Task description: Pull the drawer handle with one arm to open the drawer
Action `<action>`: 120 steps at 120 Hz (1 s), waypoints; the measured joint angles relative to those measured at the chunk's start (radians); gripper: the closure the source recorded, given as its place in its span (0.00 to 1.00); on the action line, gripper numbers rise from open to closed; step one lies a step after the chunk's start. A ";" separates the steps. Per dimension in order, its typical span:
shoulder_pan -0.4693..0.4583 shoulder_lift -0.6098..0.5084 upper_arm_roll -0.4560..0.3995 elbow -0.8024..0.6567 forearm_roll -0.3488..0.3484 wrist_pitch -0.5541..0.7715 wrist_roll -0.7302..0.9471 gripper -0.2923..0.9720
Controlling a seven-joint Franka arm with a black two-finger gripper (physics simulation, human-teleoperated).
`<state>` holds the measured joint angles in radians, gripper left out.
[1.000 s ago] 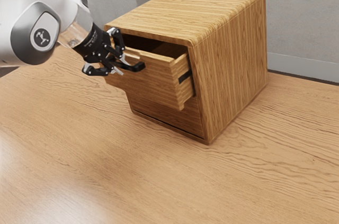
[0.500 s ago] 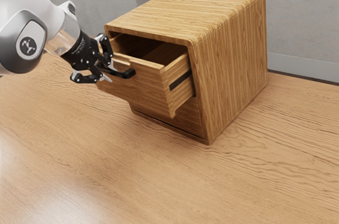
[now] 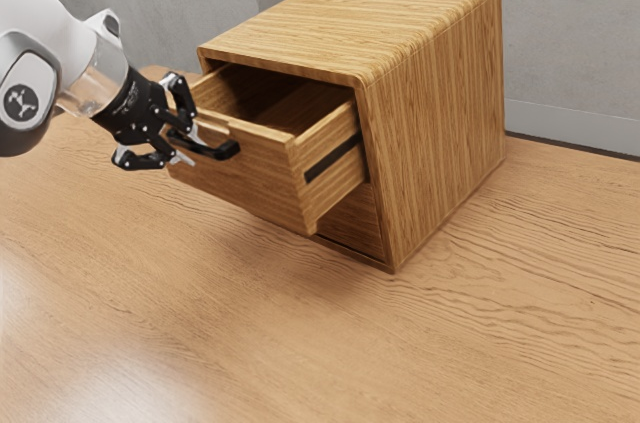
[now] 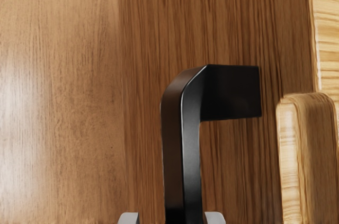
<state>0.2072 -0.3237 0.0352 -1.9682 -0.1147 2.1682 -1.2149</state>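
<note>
A wooden cabinet [image 3: 420,93] stands on the table, and its upper drawer [image 3: 270,158] juts out toward the exterior view's left, with the inside open to view. A black bar handle [image 3: 210,148] is fixed to the drawer front. My gripper [image 3: 172,135] is shut on the handle, one finger on each side of the bar. In the wrist view the black handle [image 4: 190,144] runs up from between my fingertips [image 4: 128,217] and bends toward the drawer front [image 4: 307,150].
The wooden table [image 3: 200,323] spreads out wide in front of the cabinet. A grey wall [image 3: 580,23] rises behind it. Under the open drawer, the cabinet's lower front [image 3: 350,228] sits flush.
My gripper has moved toward the exterior view's left, still holding the handle. The drawer has slid further out of the cabinet with it.
</note>
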 joint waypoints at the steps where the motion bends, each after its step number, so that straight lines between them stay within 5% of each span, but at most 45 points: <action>1: 0.000 -0.002 0.000 -0.002 0.000 0.000 0.000 0.72; 120: 0.017 -0.207 0.008 -0.185 0.000 -0.002 -0.005 0.71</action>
<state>0.2246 -0.5304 0.0436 -2.1530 -0.1144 2.1661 -1.2199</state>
